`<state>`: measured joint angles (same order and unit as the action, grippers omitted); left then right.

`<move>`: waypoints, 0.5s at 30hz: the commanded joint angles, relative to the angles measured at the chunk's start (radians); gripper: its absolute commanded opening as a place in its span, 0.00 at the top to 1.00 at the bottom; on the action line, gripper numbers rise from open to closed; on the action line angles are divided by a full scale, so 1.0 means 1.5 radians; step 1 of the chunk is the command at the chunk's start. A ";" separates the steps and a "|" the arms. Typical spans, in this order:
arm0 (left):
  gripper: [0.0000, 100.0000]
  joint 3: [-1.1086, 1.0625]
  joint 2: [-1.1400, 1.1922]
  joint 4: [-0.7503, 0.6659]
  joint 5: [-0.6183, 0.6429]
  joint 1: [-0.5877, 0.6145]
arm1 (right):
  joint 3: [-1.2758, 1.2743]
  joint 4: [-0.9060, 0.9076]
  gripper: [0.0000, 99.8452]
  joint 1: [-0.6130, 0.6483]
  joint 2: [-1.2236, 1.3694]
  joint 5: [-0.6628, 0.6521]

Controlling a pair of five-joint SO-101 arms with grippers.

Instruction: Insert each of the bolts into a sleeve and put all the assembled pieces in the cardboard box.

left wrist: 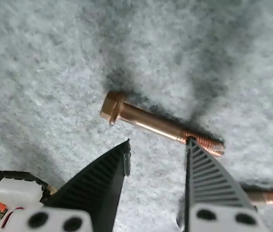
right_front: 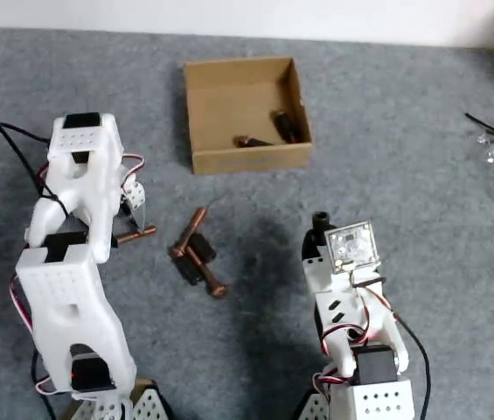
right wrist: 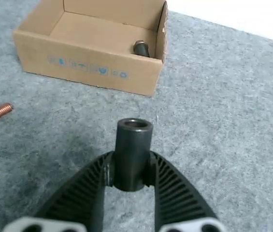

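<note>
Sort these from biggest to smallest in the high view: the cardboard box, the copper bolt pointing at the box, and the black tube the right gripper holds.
1. cardboard box, clearly the largest.
2. copper bolt.
3. black tube, which looks smallest. It stands upright in the right gripper and is seen nearly end-on, so its rank against the bolt is unsure.

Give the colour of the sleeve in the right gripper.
The sleeve is black; right wrist view shows it best.

Robotics lab workspace: grey carpeted surface (right_front: 439,262), white 3D-printed arms (right_front: 76,289) with exposed wiring (right_front: 17,150).
</note>
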<state>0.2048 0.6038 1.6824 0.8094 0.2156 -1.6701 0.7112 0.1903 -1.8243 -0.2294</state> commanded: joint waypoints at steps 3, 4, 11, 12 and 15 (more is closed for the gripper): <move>0.82 0.065 0.071 -0.009 0.008 0.008 | -0.035 -0.027 1.00 -0.008 -0.009 0.002; 0.82 0.075 0.082 -0.009 0.009 0.008 | -0.035 -0.027 1.00 -0.008 -0.009 0.002; 0.82 0.140 0.152 -0.004 0.073 0.009 | -0.034 -0.027 1.00 -0.008 -0.009 0.002; 0.82 0.145 0.153 -0.004 0.076 0.008 | -0.034 -0.027 1.00 -0.008 -0.009 0.002; 0.82 0.148 0.154 -0.004 0.087 0.005 | -0.034 -0.027 1.00 -0.008 -0.009 0.002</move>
<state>0.4058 0.8094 1.6840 0.9076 0.2217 -1.6701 0.7112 0.1903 -1.8243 -0.2294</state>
